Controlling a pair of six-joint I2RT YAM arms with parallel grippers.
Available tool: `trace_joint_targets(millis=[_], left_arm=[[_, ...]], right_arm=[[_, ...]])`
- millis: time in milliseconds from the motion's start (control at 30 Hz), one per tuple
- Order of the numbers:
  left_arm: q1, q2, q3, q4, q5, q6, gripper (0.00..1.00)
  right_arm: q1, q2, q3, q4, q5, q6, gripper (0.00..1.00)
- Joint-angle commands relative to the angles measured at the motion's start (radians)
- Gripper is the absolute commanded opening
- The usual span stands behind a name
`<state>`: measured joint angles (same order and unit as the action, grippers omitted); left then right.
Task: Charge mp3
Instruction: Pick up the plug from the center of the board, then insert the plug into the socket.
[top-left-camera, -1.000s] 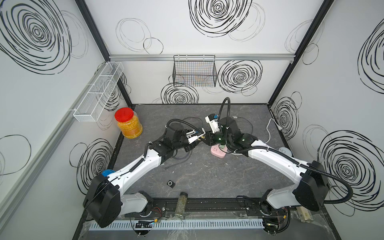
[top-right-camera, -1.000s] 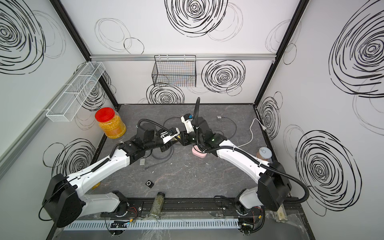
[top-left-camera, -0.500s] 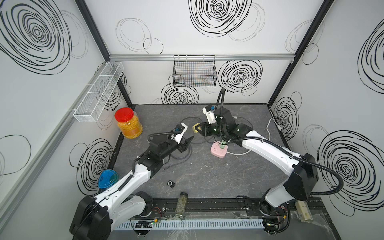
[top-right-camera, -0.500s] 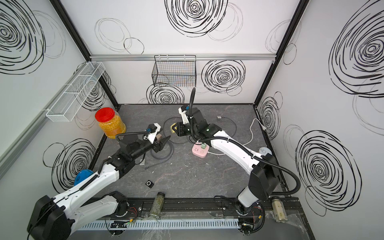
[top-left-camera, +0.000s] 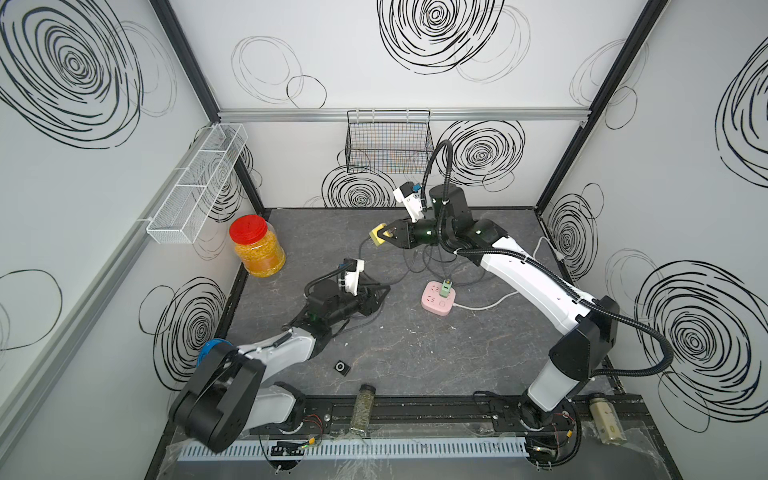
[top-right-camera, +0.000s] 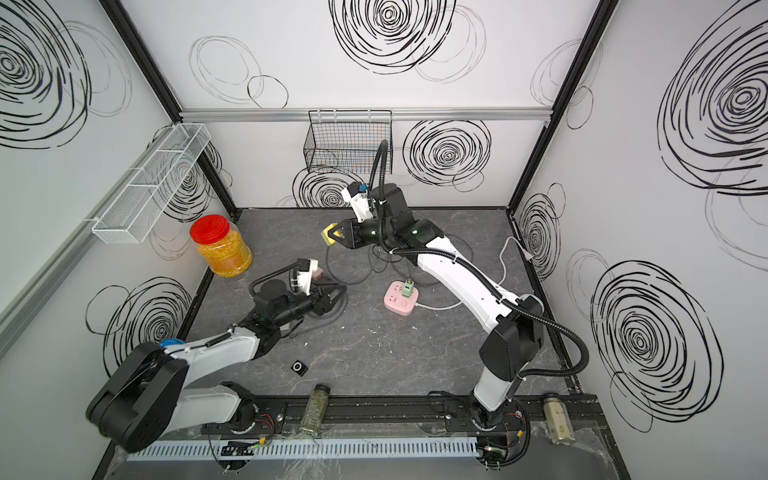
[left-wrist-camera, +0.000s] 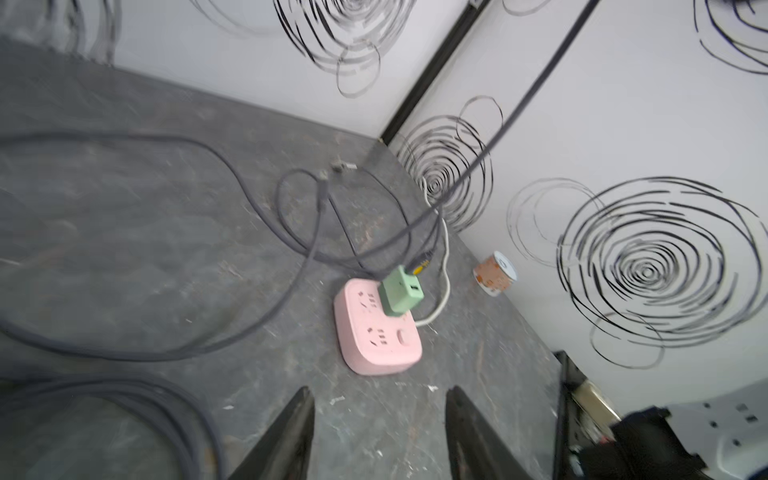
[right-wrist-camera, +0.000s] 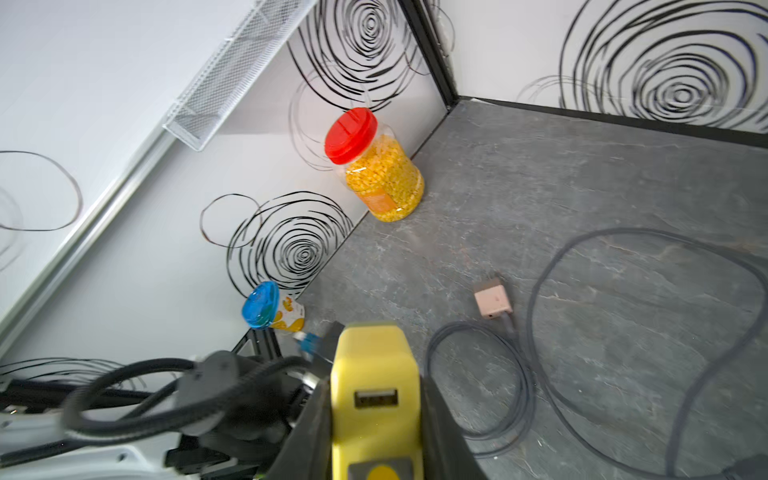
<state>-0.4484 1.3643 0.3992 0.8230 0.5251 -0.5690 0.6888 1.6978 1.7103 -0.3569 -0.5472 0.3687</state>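
Observation:
The mp3 is a small black square with a ring on its face, lying alone near the table's front. My right gripper is raised over the back of the table, shut on a yellow USB charger. Low over a coil of dark grey cable sits my left gripper, open and empty. A pink power strip carries a green charger with a cable plugged in.
A red-lidded jar of yellow pieces stands at the left wall, with a blue-lidded tub further forward. A small can sits by the right wall. A pinkish plug ends the cable. Wire baskets hang on the walls.
The two grippers were close together above the power strip and have parted. My left arm drew back to the front left and sank; my right arm carried the yellow charger toward the back.

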Motion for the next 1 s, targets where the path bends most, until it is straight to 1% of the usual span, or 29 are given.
trace_joint_targets(millis=[0,100,167,233,333,400,633,733,833,967], left_arm=[[-0.071,0.13,0.074,0.271,0.124,-0.142,0.52],[-0.118,0.279,0.161,0.349,0.156,-0.214,0.51],[-0.132,0.361,0.215,0.402,0.167,-0.268,0.5],[-0.141,0.433,0.29,0.401,0.178,-0.299,0.5],[-0.137,0.523,0.399,0.322,0.174,-0.315,0.5],[-0.126,0.582,0.45,0.318,0.174,-0.341,0.5],[-0.11,0.794,0.614,0.433,0.185,-0.482,0.5],[-0.096,0.846,0.674,0.437,0.158,-0.508,0.49],[-0.056,0.871,0.719,0.413,0.111,-0.525,0.49],[0.007,0.89,0.785,0.415,0.077,-0.556,0.49]], right_arm=[[-0.011,0.022,0.047,0.076,-0.172,-0.007,0.0],[-0.012,0.033,0.054,0.081,-0.219,-0.018,0.0],[-0.01,0.042,0.057,0.073,-0.23,-0.028,0.0],[-0.006,0.054,0.058,0.065,-0.248,-0.035,0.0],[0.003,0.059,0.055,0.062,-0.272,-0.052,0.0],[0.009,0.056,0.054,0.06,-0.275,-0.062,0.0],[0.017,0.045,0.049,0.09,-0.3,-0.038,0.0],[0.021,0.038,0.048,0.09,-0.322,-0.032,0.0],[0.029,0.021,0.028,0.081,-0.352,-0.042,0.0],[0.039,-0.005,-0.03,0.008,-0.328,-0.081,0.0]])
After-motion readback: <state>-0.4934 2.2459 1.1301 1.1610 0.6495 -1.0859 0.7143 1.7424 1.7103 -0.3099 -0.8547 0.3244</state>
